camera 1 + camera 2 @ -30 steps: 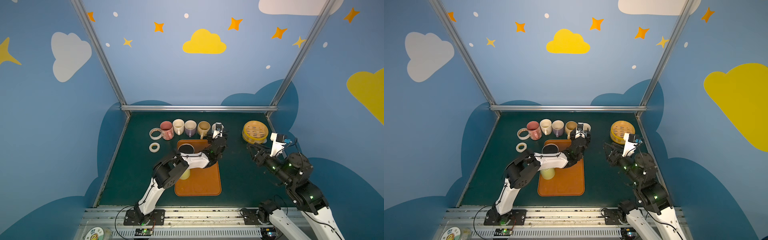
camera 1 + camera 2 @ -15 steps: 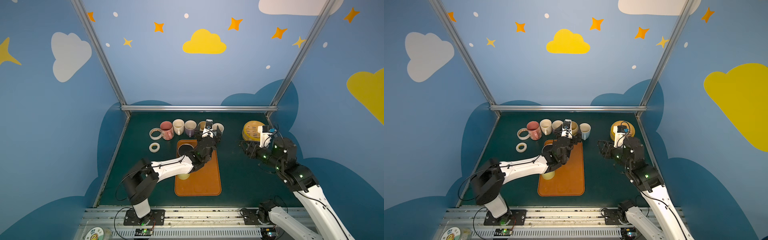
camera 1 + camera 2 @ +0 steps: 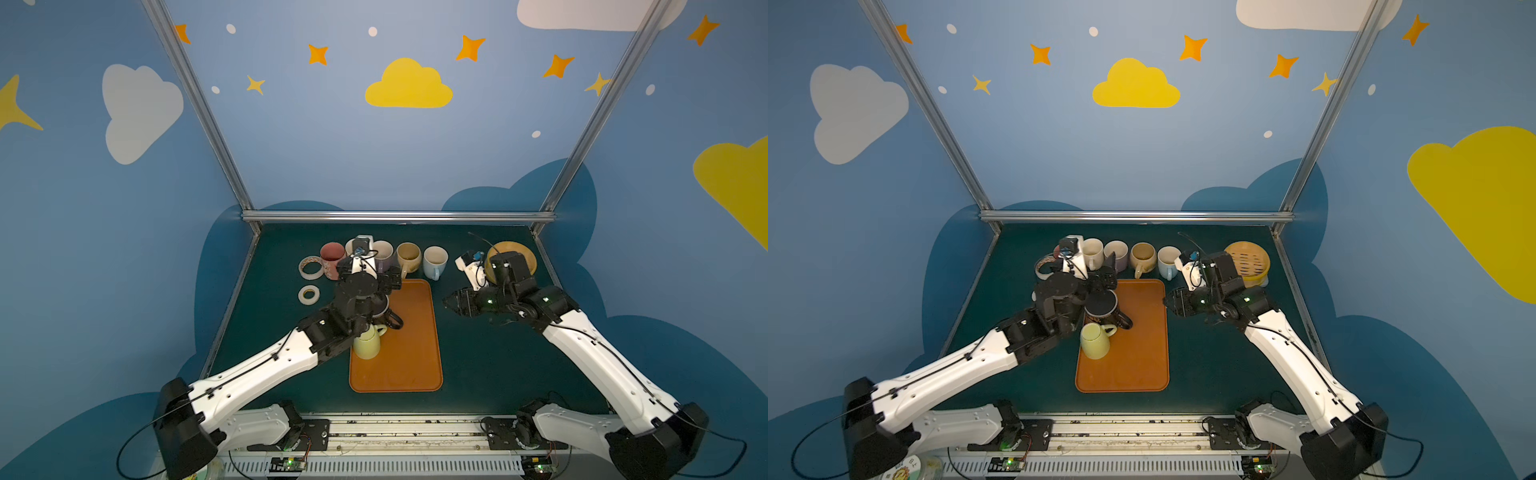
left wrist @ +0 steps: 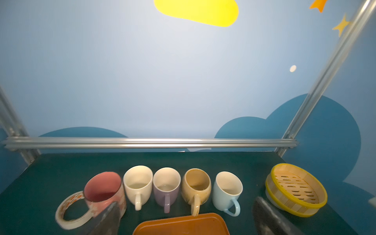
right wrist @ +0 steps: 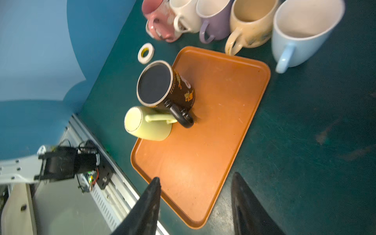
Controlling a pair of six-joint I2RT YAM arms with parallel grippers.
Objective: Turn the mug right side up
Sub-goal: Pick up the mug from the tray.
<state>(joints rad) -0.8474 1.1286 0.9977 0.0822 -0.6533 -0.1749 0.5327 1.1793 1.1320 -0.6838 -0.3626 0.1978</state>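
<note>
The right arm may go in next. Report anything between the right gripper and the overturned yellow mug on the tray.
Nothing visible does: only bare tray lies between the right gripper and the yellow mug. The black mug stands beside it, farther back, its handle close against the yellow mug's handle.

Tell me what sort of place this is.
Probably a staged robot test booth, not a real kitchen: cloud-and-star painted walls, an aluminium frame, and a green table with mugs lined up.

Orange tray (image 5: 213,142), dark-green table (image 5: 305,146) — black mug (image 5: 181,91) with orange flowers, pale-yellow mug (image 5: 148,130).
</note>
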